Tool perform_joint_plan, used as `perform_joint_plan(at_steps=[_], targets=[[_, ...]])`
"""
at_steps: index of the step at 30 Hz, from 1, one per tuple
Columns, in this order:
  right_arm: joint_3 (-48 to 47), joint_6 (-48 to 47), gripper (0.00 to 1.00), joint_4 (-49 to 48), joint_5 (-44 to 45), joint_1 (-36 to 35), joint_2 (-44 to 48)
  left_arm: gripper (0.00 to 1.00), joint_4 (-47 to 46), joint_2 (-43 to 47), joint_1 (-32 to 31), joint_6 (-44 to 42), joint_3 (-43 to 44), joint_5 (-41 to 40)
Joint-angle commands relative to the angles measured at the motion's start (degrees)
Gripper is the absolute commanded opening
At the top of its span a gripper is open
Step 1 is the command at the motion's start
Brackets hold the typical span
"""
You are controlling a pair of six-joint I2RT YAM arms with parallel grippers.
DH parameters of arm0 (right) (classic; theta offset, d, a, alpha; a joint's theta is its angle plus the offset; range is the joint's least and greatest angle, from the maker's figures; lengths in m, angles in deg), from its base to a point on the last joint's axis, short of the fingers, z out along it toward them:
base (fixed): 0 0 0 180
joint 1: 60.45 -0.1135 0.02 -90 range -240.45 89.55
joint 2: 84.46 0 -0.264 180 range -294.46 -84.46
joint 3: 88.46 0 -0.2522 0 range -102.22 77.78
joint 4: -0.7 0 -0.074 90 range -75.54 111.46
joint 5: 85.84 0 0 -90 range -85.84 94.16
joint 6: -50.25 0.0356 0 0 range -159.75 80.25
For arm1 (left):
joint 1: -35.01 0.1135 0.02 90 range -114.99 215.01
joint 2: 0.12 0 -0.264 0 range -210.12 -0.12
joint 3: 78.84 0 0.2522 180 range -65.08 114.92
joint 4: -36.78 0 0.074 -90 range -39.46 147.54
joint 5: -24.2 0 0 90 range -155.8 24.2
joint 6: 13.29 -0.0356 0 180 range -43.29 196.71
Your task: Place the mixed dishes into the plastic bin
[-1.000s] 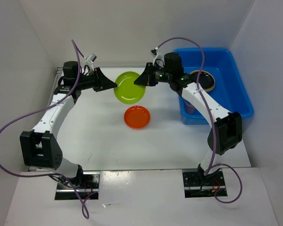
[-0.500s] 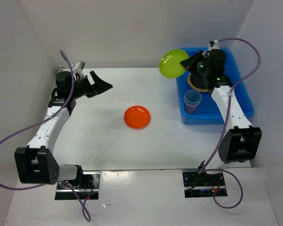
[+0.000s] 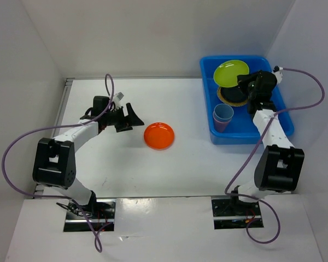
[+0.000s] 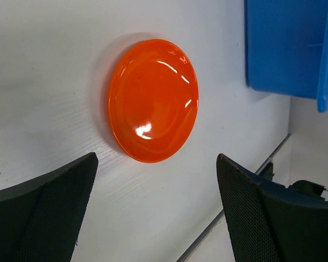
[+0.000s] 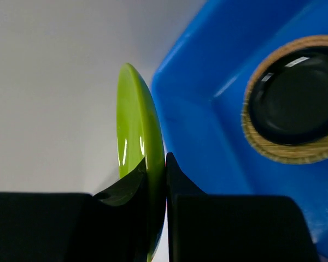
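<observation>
Table centre: orange plate (image 3: 159, 135) lies flat on the table (image 3: 115, 164), outside the bin. Left gripper (image 3: 132, 117) sits low at the plate's 9 o'clock, jaws spread wide and empty, the plate framed between them in the wrist view, not touched.

Far right, 2 o'clock from the plate: plastic bin (image 3: 232, 57). Inside, near end: blue cup (image 3: 224, 113) nested in the pink cup (image 3: 221, 126). Beyond them, black plate (image 5: 295, 101) rests on a tan woven-look plate (image 5: 287, 153); cannot tell if a second tan one lies beneath. Right gripper (image 3: 243, 82) is clamped on the rim of the lime green plate (image 3: 231, 72), held over the bin's far end, not released.

Judgement: well along. Green plate awaits release, orange plate awaits pickup.
</observation>
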Motion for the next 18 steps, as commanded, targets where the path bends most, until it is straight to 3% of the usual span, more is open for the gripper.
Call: perform_joint_plan(at_steps=[1, 6, 18], targets=[[2.26, 6.15, 0.0, -8.48, 5.03, 2.47, -3.09, 0.95, -0.03, -1.67, -1.16, -4.16, 1.82, -1.03], [3.84, 10.98, 0.0, -11.38, 9.06, 3.61, -8.71, 0.95, 0.58, -5.01, -1.7, -4.69, 2.44, -1.56], [1.82, 13.19, 0.0, -14.02, 7.84, 6.69, -20.06, 0.95, -0.83, -10.63, -4.24, -4.69, 2.97, -5.86]])
